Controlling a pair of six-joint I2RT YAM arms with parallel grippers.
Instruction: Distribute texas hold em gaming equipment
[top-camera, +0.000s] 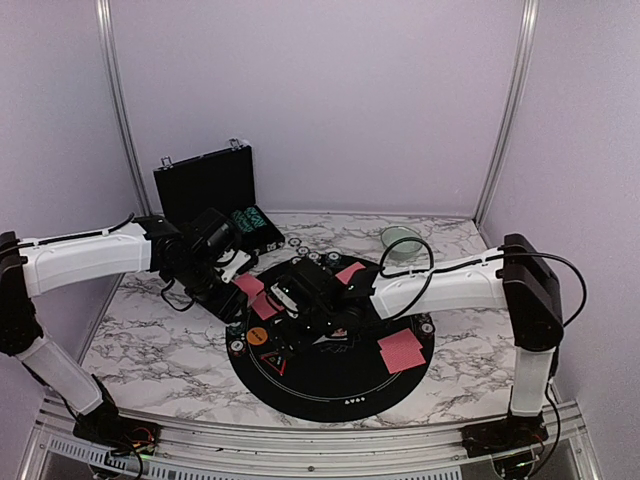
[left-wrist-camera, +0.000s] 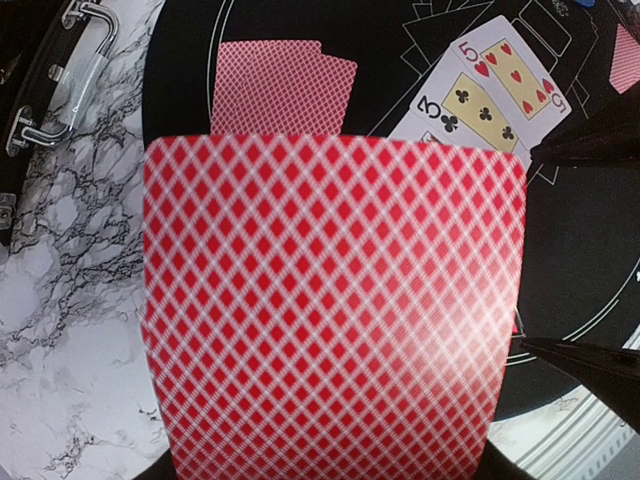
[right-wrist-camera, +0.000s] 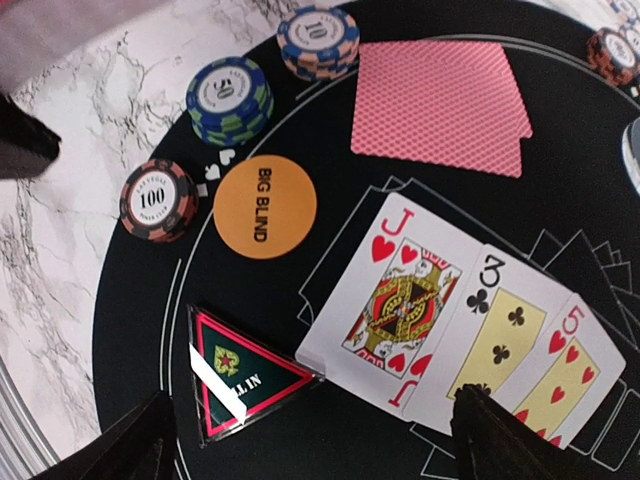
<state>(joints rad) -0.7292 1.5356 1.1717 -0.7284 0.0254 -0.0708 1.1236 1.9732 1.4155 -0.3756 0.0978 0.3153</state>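
My left gripper (top-camera: 238, 288) is shut on a pinkish-red-backed card (left-wrist-camera: 335, 310) that fills the left wrist view and hides its fingers. Beyond it lie a face-down pair (left-wrist-camera: 285, 85) and face-up cards (left-wrist-camera: 490, 95) on the black round mat (top-camera: 330, 385). My right gripper (right-wrist-camera: 310, 455) is open and empty, hovering over the face-up jack of hearts (right-wrist-camera: 395, 300), three of clubs (right-wrist-camera: 500, 335) and five of hearts (right-wrist-camera: 570, 380). Nearby are the orange Big Blind disc (right-wrist-camera: 265, 207), three chip stacks (right-wrist-camera: 158, 200) (right-wrist-camera: 230, 98) (right-wrist-camera: 318, 40) and an All In triangle (right-wrist-camera: 240, 375).
More face-down cards lie on the mat (top-camera: 350, 272) (top-camera: 400, 350) (right-wrist-camera: 440, 100). The open black case (top-camera: 205, 185) with chips stands at the back left. The pale green bowl (top-camera: 400, 240) sits at the back right. Both grippers are close together over the mat's left half.
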